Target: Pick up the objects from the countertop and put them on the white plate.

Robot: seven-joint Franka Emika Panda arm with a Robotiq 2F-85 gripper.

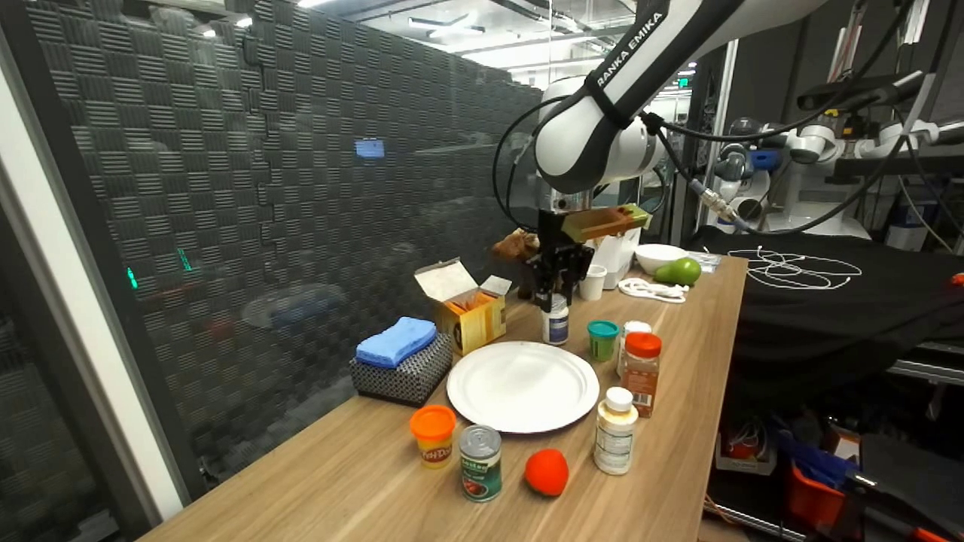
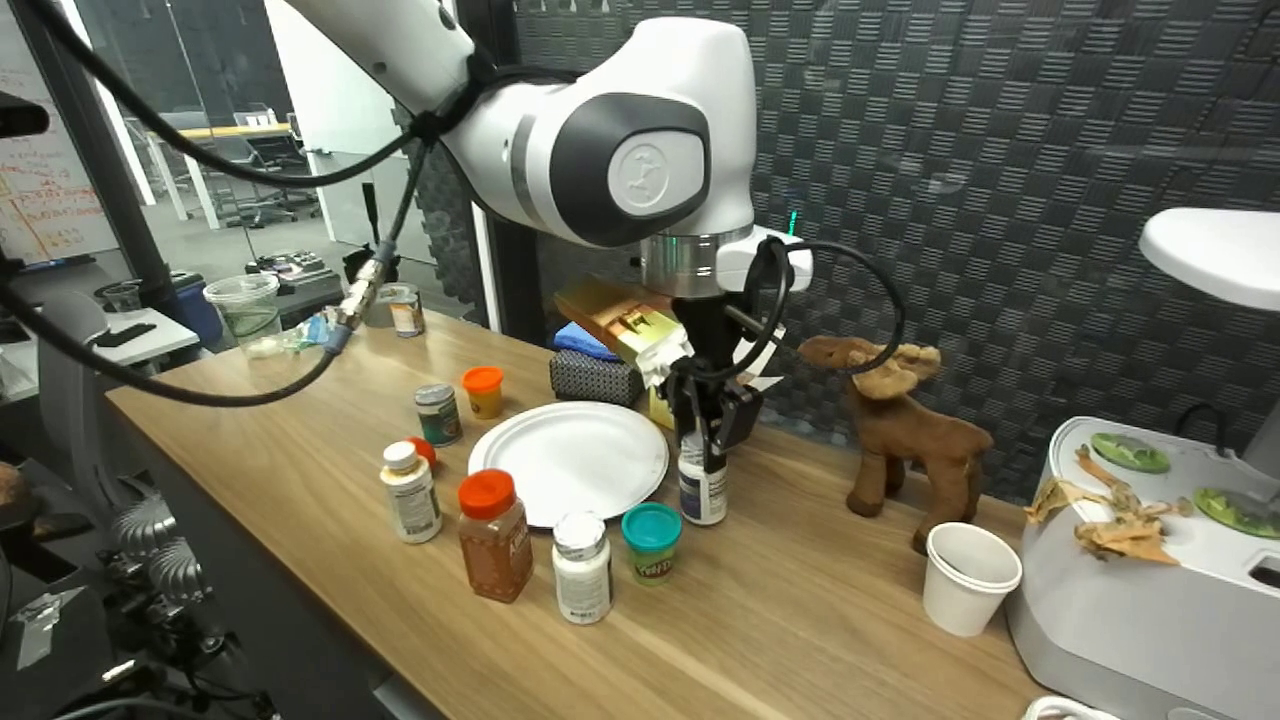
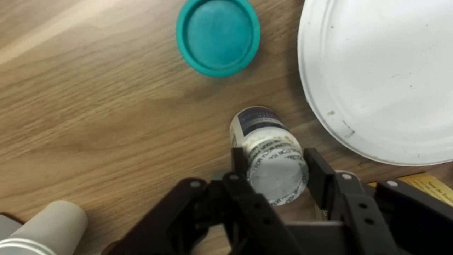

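Note:
My gripper is round the silvery cap of a small white bottle with a dark blue label, with a finger against each side. The bottle stands upright on the wooden countertop beside the bare white plate; both exterior views show it. A teal-lidded jar is near it. Round the plate stand a white-capped bottle, a red-lidded jar, another white-capped bottle, an orange-red ball, a green can and an orange-lidded jar.
A blue block lies on a dark patterned box by the yellow and white carton. A toy moose, white paper cups and a grey-white appliance stand behind the gripper. A cable hangs from the arm.

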